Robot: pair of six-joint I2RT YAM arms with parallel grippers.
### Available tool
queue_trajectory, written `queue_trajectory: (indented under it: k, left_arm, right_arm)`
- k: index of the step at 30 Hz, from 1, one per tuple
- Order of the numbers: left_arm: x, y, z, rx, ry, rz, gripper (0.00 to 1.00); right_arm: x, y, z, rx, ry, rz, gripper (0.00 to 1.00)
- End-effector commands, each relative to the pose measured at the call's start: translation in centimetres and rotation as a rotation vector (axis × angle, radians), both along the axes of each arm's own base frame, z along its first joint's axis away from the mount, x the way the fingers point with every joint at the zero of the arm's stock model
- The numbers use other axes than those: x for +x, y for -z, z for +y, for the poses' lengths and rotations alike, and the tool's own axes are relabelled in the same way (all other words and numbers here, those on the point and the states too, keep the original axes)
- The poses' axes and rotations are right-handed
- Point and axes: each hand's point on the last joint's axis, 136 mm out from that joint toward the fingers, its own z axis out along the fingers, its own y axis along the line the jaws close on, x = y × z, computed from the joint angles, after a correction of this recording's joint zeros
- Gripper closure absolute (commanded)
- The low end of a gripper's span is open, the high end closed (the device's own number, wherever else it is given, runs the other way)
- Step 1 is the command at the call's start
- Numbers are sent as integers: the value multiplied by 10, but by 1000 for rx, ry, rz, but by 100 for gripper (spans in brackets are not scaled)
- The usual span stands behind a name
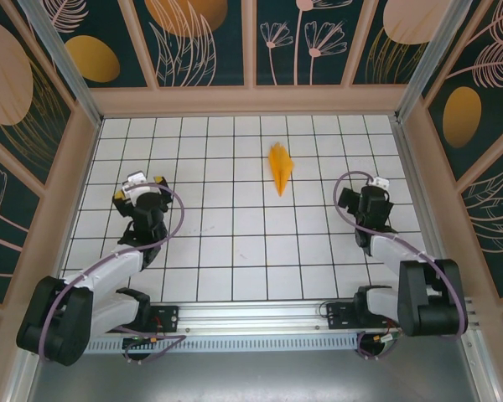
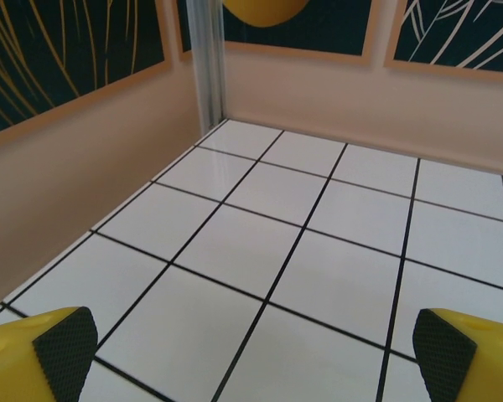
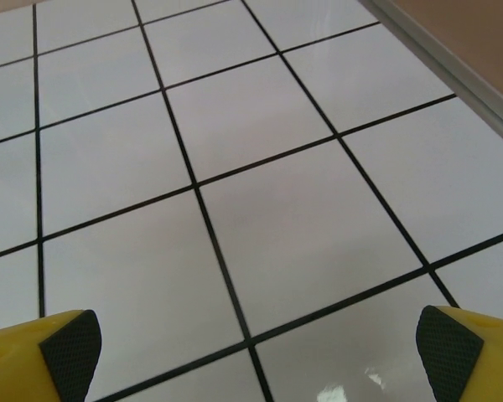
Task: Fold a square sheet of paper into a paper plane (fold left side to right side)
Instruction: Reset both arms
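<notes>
Two arms flank an orange-yellow plane point(image 1: 280, 168) lying flat on the white gridded table point(image 1: 235, 243), a narrow creased dart with its point toward the arm bases and its wider end toward the patterned back wall point(image 1: 251, 50). Nothing touches the plane. The left gripper point(image 1: 145, 181) is well to the plane's left and about level with its tip, hanging over bare tiles. The right gripper point(image 1: 370, 186) is well to the plane's right, at about the level of its tip, closer to it than the left one though still apart. Both pincers are spread wide and hold nothing. In the left wrist view, the left gripper point(image 2: 251, 352) shows its yellow fingers at the two bottom corners, each faced with a dark textured pad point(image 2: 65, 343), and only tiles lie between them, running out to a metal corner post point(image 2: 208, 59) where the peach side walls meet. In the right wrist view, the right gripper point(image 3: 256, 356) is spread the same way, with a dark pad point(image 3: 71, 352) on each yellow finger, bare glossy tiles between them and the foot of the side wall point(image 3: 461, 42) at upper right.
</notes>
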Motion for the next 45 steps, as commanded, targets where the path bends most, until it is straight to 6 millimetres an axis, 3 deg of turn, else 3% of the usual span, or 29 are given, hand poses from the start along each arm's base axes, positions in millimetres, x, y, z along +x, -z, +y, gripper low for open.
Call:
queue_trajectory:
  k: [1,5,10,16,21,28,31,45]
  left_arm:
    - [5,1,2,40,51,-17,2]
    - [-1,21,8,11,64,-28,2]
    - [-4,14,6,5,101,-124,1]
    - [7,7,2,52,159,-161,2]
    - [8,2,6,77,176,-192,2]
    - [17,21,24,35,128,-199,1]
    - [27,27,21,31,152,-152,2]
    - [28,28,29,8,132,-154,1]
  right_arm:
    - [20,-32,4,-19,-58,-210,1]
    - [27,-38,12,-41,-117,-273,1]
    - [36,-47,18,-53,-177,-338,1]
    - [38,-33,18,-32,-229,-357,1]
    - [32,-33,16,-20,-232,-385,1]
    - [33,-33,16,-20,-231,-384,1]
    - [33,-33,16,-20,-231,-382,1]
    - [34,-32,19,-47,-221,-374,1]
